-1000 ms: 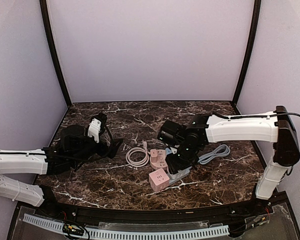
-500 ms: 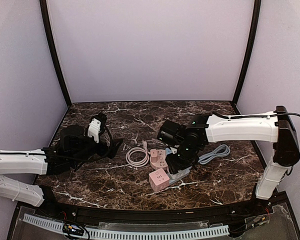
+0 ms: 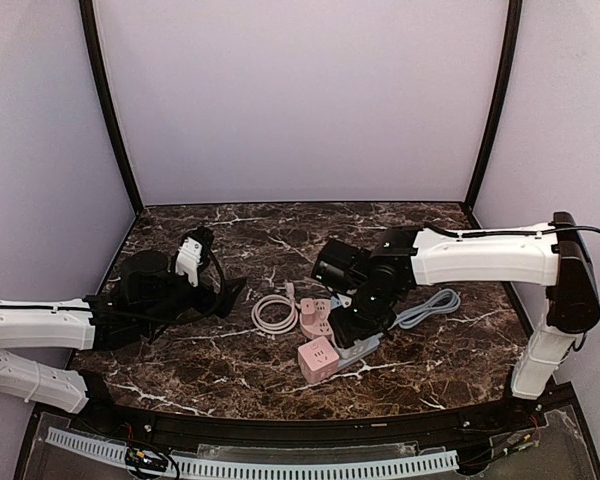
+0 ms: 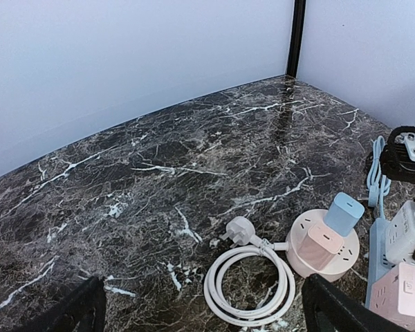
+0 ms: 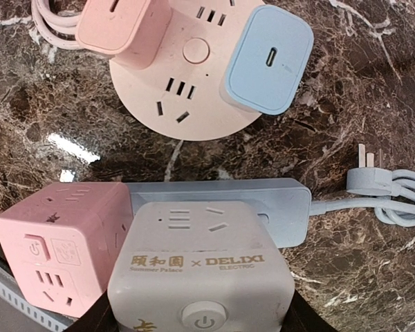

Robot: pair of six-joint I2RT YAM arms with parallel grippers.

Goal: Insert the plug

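**Cube plug held at the blue strip**

The pale grey plastic cube adapter (image 5: 200,270), printed DELIXI, is low over the light blue power strip (image 5: 287,207). Its pins are hidden underneath, so I can't tell whether it is seated. The right gripper (image 5: 200,321) is clamped on the cube's two flat sides.

It is probably light, rigid and smooth-shelled, so it may slip or tilt when pushed. Best held low on the flat faces, off the button.

A pink cube socket (image 5: 55,249) sits just beside it. The left gripper (image 4: 204,311) is spread wide and empty over the dark marble tabletop (image 4: 159,159).
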